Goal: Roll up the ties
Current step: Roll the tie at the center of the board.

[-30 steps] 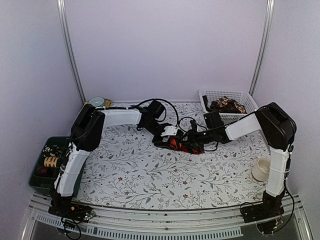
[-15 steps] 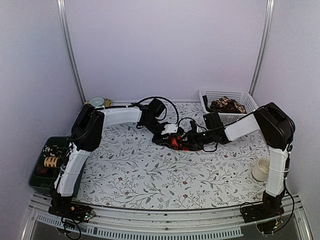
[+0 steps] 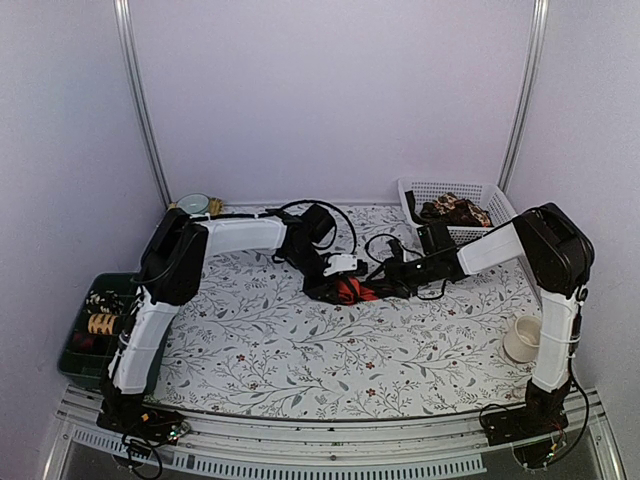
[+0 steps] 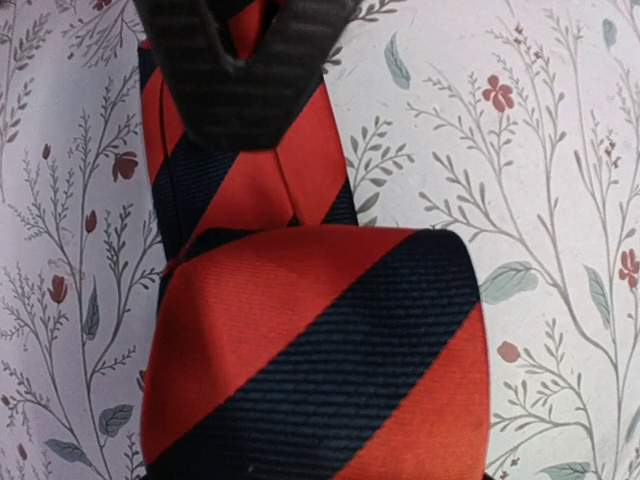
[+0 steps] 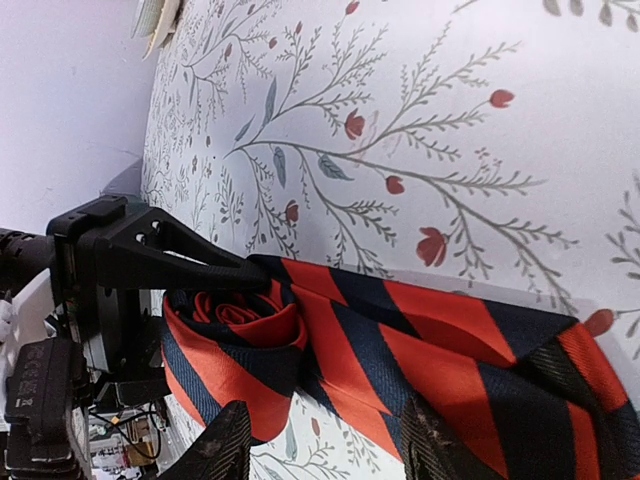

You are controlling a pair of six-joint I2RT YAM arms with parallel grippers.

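The red tie (image 3: 352,291) is lying mid-counter (image 3: 300,360), well off every edge, w/ open room on the near side. L pincer (image 3: 333,288) is clamping its coiled end; R pincer (image 5: 325,412) is standing released, fingers astride the flat strip. Pincers are crowding each other, black cables (image 3: 345,215) looping just behind. Basket (image 3: 415,188) w/ brown ties (image 3: 455,210) is sitting far R, cup (image 3: 521,340) near R edge.

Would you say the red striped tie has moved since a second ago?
Yes: the red striped tie has bunched leftward, away from the white basket.
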